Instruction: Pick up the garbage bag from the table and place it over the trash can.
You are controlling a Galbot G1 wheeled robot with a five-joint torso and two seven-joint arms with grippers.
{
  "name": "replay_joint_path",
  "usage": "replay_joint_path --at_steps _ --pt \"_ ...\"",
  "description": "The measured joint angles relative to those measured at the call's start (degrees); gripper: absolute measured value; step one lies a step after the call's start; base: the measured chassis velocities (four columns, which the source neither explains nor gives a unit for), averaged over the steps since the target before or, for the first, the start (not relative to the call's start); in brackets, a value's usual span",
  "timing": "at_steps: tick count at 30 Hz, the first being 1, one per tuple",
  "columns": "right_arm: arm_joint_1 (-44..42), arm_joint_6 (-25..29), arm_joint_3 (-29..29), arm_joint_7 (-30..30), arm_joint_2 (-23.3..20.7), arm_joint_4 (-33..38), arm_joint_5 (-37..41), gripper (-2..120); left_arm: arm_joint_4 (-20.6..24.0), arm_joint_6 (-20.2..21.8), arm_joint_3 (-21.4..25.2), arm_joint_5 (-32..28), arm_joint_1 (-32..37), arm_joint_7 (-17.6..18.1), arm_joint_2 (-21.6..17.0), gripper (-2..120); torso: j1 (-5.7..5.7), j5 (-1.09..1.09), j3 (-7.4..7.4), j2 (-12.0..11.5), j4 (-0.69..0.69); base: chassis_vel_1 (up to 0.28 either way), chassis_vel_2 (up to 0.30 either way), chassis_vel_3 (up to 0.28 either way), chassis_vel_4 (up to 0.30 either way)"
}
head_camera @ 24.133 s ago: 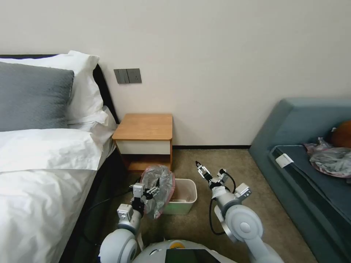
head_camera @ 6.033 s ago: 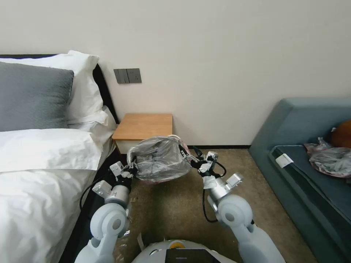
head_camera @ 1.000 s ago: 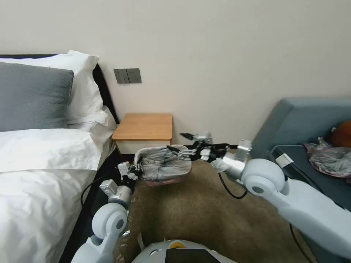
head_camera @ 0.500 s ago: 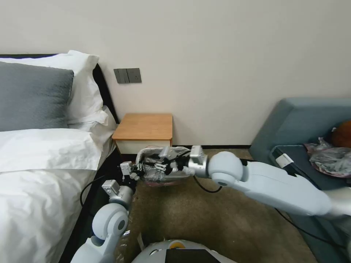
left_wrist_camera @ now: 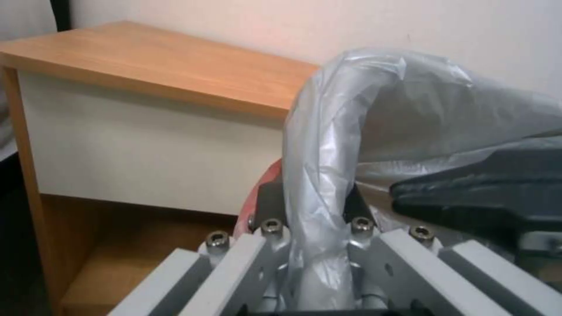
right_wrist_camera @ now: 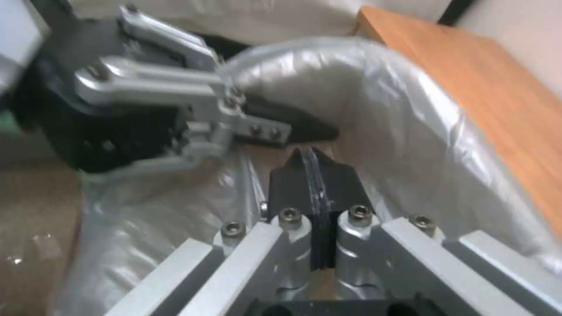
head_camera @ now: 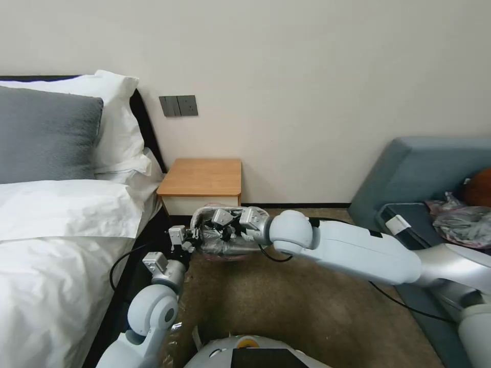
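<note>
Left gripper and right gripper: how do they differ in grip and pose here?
The left gripper clamps a bunched fold of the thin translucent grey garbage bag; the right gripper is shut with no bunch showing in it. The left arm is folded close; the right arm reaches far across. Both are at the bag's mouth.

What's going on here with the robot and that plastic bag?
The robot is fitting the garbage bag over the trash can, which sits on the carpet in front of the table. The left gripper is shut on a gathered fold of the bag's rim at the side nearest the bed. The right gripper, fingers shut, reaches across into the bag's opening, close to the left one.
</note>
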State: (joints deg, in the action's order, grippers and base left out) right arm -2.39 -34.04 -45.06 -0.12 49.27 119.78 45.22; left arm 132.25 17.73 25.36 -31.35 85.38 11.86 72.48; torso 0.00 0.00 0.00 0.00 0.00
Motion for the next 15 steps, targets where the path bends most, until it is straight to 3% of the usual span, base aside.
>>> replay_joint_path --at_steps 15 --pt "-1.9 -0.1 0.0 -0.8 0.0 -3.4 -0.1 0 0.1 0.0 0.0 -1.3 -0.2 0.9 0.2 3 0.00 0.00 0.00 0.0 -0.01 0.000 0.000 0.000 0.000"
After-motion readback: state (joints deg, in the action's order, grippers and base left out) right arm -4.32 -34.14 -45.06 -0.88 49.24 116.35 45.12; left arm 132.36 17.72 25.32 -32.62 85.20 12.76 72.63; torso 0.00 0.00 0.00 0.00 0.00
